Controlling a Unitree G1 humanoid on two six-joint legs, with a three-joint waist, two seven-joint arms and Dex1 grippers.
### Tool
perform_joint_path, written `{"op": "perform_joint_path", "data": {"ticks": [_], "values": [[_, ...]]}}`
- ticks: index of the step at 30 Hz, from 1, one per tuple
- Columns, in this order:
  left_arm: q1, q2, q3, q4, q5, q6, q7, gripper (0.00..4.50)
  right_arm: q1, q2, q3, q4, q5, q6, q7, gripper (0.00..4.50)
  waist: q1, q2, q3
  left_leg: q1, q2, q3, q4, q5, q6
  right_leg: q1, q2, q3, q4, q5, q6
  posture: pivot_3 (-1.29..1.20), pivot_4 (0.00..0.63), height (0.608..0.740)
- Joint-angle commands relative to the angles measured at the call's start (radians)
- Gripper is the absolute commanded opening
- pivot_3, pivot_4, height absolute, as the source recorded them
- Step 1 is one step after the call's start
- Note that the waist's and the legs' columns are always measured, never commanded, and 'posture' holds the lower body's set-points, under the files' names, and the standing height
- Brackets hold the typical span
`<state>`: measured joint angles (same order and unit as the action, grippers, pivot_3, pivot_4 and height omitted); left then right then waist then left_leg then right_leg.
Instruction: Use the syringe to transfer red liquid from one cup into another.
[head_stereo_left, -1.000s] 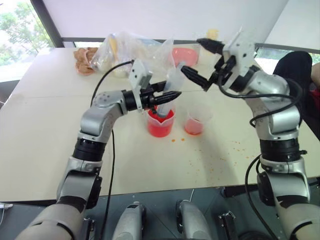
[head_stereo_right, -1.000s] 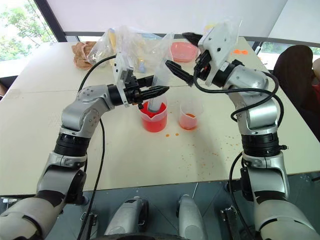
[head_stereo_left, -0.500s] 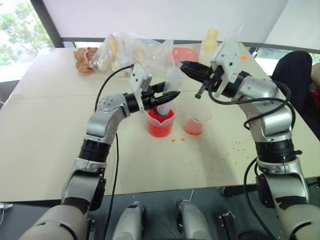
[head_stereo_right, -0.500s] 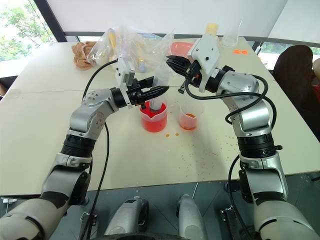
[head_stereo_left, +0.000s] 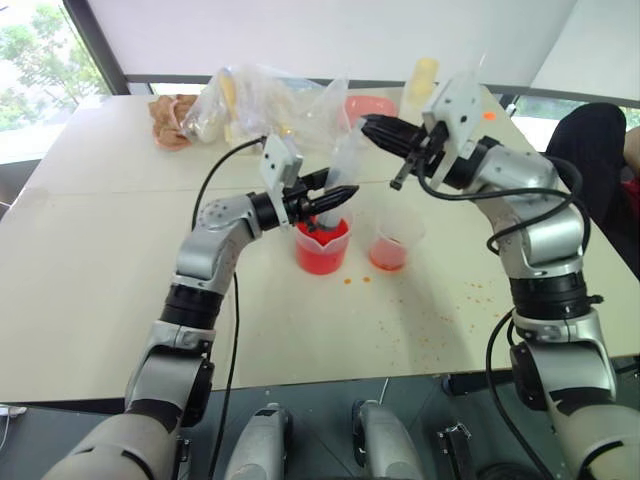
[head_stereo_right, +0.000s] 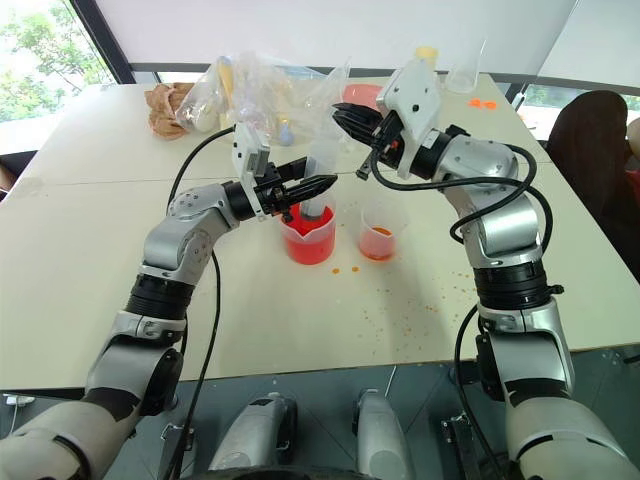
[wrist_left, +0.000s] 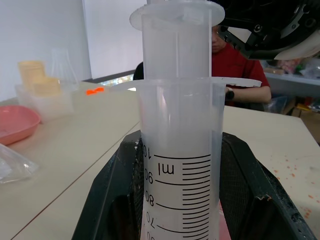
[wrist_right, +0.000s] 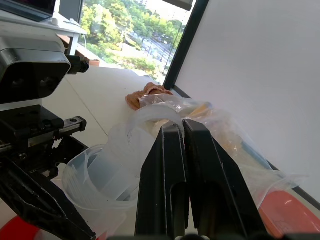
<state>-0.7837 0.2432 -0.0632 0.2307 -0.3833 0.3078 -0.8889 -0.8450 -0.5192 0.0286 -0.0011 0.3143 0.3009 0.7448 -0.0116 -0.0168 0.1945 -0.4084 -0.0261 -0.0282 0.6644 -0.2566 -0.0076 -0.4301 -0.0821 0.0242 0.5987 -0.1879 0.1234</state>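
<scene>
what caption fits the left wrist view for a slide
Left gripper shut on the syringe, its plunger partly raised.

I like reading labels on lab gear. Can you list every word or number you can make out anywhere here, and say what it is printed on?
"ml": on the barrel of the syringe, above its black scale lines.
"90", "80", "70": scale numbers down the same barrel, seen at its curved edge.
"10": the top scale number, cut off at the curve, so possibly part of a longer figure.
Nothing legible can be made out on the larger beaker or the smaller cup.
</scene>
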Motion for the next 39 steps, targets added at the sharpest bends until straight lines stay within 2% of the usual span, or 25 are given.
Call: {"op": "perform_joint_path", "data": {"ticks": [1, 4, 8, 14, 19, 23, 32, 36, 39], "values": [[0.005, -0.002, 0.024, -0.003, -0.035, 0.042, -0.006, 1.44, -0.047, -0.022, -0.105, -0.039, 0.039, 0.000, -0.032, 0.89, 0.001, 0.000, 0.000, 0.000, 0.000, 0.000, 0.000, 0.000, 0.000, 0.000, 0.000, 0.000, 0.000, 0.000, 0.000, 0.00, 0.150, 0.740], [-0.014, 0.007, 0.059, 0.009, -0.059, 0.055, 0.000, 1.44, 0.001, -0.048, -0.083, -0.079, 0.057, 0.022, 0.022, 2.39, 0.000, 0.000, 0.000, 0.000, 0.000, 0.000, 0.000, 0.000, 0.000, 0.000, 0.000, 0.000, 0.000, 0.000, 0.000, 0.00, 0.150, 0.740], [-0.027, 0.015, 0.081, 0.011, -0.069, 0.063, 0.001, 1.44, 0.030, -0.061, -0.105, -0.112, 0.051, 0.042, -0.012, 4.44, -0.002, 0.000, 0.000, 0.000, 0.000, 0.000, 0.000, 0.000, 0.000, 0.000, 0.000, 0.000, 0.000, 0.000, 0.000, 0.00, 0.150, 0.740], [-0.083, 0.021, 0.125, -0.002, -0.100, 0.070, 0.013, 1.44, 0.149, -0.126, -0.315, -0.232, 0.243, 0.226, -0.046, 4.44, 0.013, 0.000, 0.000, -0.001, 0.000, -0.001, 0.000, 0.000, 0.000, 0.000, -0.001, 0.000, -0.001, 0.000, 0.000, 0.00, 0.150, 0.740], [-0.192, 0.030, 0.156, 0.003, -0.147, 0.082, -0.010, 1.44, 0.206, -0.198, -0.431, -0.250, 0.270, 0.263, -0.090, 4.44, 0.021, 0.000, 0.000, -0.001, 0.000, 0.000, 0.000, 0.000, 0.000, 0.000, -0.001, 0.000, -0.001, 0.000, 0.000, 0.00, 0.150, 0.740], [-0.274, -0.008, 0.142, 0.028, -0.165, 0.071, -0.033, 1.44, 0.208, -0.241, -0.444, -0.219, 0.238, 0.223, -0.106, 4.44, 0.021, 0.000, 0.000, -0.001, 0.000, 0.000, 0.000, 0.000, 0.000, 0.001, 0.000, 0.000, -0.001, 0.000, 0.000, 0.00, 0.150, 0.740], [-0.352, -0.218, 0.033, 0.265, -0.066, -0.119, -0.096, 1.44, 0.141, -0.284, -0.375, -0.153, 0.104, 0.066, -0.118, 4.44, 0.021, 0.000, 0.000, 0.000, 0.000, 0.001, 0.000, 0.000, 0.000, 0.001, 0.000, 0.000, -0.002, 0.000, 0.000, 0.00, 0.150, 0.740], [-0.361, -0.304, 0.017, 0.388, -0.021, -0.205, -0.089, 1.44, 0.128, -0.283, -0.349, -0.196, 0.111, 0.074, -0.106, 4.44, 0.022, 0.000, 0.000, 0.000, 0.000, 0.001, 0.000, 0.000, 0.001, 0.001, 0.000, 0.000, -0.003, 0.000, 0.000, 0.00, 0.150, 0.740], [-0.371, -0.327, 0.022, 0.437, -0.005, -0.241, -0.095, 1.44, 0.139, -0.283, -0.345, -0.230, 0.125, 0.096, -0.103, 4.44, 0.021, 0.000, 0.000, -0.001, 0.000, 0.001, 0.000, 0.000, 0.001, 0.001, 0.000, 0.000, -0.003, 0.000, 0.000, 0.00, 0.150, 0.740]]}}
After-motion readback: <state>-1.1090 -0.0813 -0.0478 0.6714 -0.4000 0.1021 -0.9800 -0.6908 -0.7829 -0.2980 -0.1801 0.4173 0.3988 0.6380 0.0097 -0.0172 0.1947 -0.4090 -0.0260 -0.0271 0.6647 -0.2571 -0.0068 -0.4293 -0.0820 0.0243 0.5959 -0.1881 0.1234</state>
